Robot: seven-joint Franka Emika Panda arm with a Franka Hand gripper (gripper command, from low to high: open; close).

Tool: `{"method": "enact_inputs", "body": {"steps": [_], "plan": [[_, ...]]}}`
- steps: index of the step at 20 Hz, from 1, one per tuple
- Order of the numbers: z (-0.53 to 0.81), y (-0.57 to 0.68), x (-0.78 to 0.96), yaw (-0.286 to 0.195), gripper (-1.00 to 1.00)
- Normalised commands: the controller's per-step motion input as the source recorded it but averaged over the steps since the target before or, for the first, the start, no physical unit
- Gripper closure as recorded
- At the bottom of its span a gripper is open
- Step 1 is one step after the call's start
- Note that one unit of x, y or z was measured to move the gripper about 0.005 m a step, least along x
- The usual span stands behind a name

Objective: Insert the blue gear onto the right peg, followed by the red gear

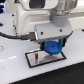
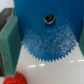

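The blue gear (image 1: 52, 48) hangs in the pincer (image 1: 52, 46) of the arm, just above the black-rimmed white plate (image 1: 37, 59) that lies on the white worktop (image 1: 15, 67). In the wrist view the blue gear fills most of the picture, its toothed edge plain to see and its centre hole (image 2: 49, 19) showing as a dark round spot; a green finger pad (image 2: 10, 46) presses against its side, so the pincer is closed on the disc, with its jaws only as far apart as the gear is wide. The red gear (image 2: 16, 79) shows at the edge of the wrist view, resting on the worktop apart from the blue one, so its turn has not come. The right peg cannot be made out for certain in either view; in the exterior view the gear and the pincer cover that part of the plate, and whether the dark spot in the centre hole is the peg's tip or only shadow I cannot tell. The step in hand looks to be seating the blue gear on that peg. To do it well, the hole should be brought straight over the pin, the disc kept level, not tilted, and the descent made slowly and vertically. If the hub catches the tip, a small sideways correction would serve better than pressing harder. The jaws should let go only once the gear lies flat on the plate.
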Motion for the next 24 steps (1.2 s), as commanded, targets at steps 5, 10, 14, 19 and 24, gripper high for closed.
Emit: {"method": "enact_inputs", "body": {"steps": [5,10,14,19,24], "plan": [[-0.60,-0.03,0.03,0.000,1.00],[-0.43,-0.02,0.04,0.000,1.00],[0.02,0.08,0.00,0.000,-1.00],[0.48,0.15,-0.02,0.000,-1.00],[0.57,0.16,-0.19,0.000,-1.00]]}}
